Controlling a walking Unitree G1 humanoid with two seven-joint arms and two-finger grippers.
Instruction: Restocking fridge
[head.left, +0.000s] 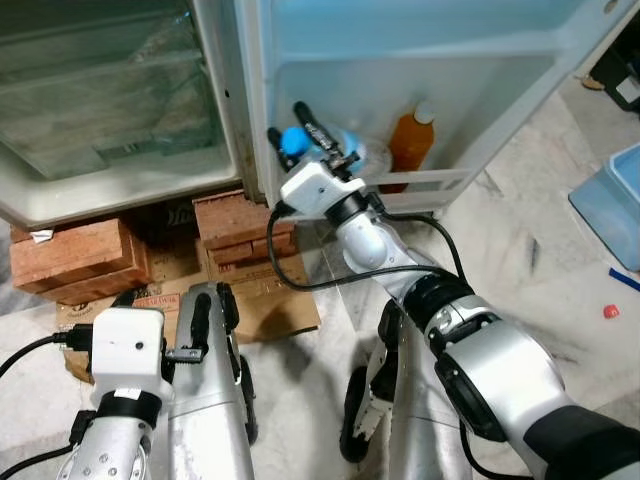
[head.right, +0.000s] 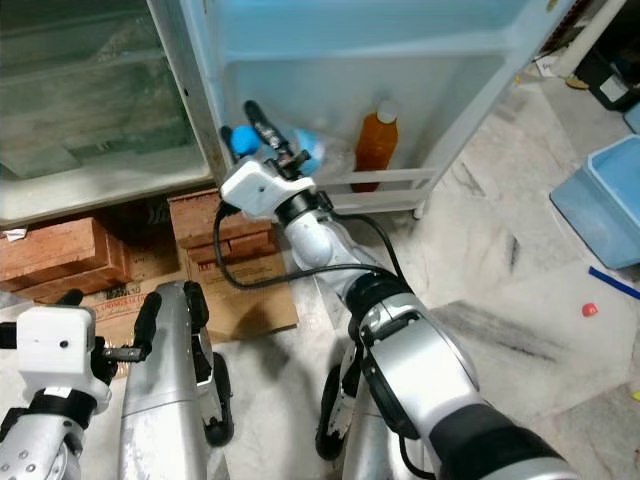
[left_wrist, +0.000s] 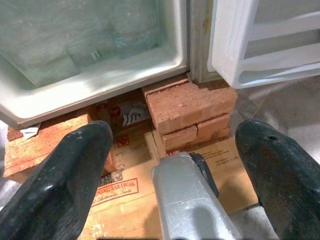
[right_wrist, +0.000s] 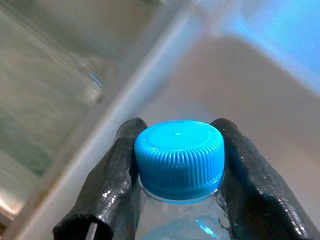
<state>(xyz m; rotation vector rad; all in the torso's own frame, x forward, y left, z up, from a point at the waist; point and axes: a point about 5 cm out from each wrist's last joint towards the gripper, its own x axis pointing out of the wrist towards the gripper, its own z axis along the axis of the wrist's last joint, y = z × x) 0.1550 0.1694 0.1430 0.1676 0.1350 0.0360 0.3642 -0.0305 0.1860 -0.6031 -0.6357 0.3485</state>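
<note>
Placing step: clear plastic bottle with blue ribbed cap (right_wrist: 178, 157) is gripped at the neck by right gripper (head.left: 296, 135) fingers, over white fridge door shelf (head.left: 440, 180) beside orange juice bottle (head.left: 412, 145). Lowering, then release, is called for. Left gripper (left_wrist: 170, 165) is held wide, idle.

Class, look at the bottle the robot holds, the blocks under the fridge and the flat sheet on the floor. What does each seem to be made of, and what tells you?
Bottle in the right hand: clear glossy plastic, probably; see-through body, ridged blue cap.
Blocks: rough matte red brick, seemingly; grainy faces.
Sheet: brown printed cardboard, flattened.
</note>
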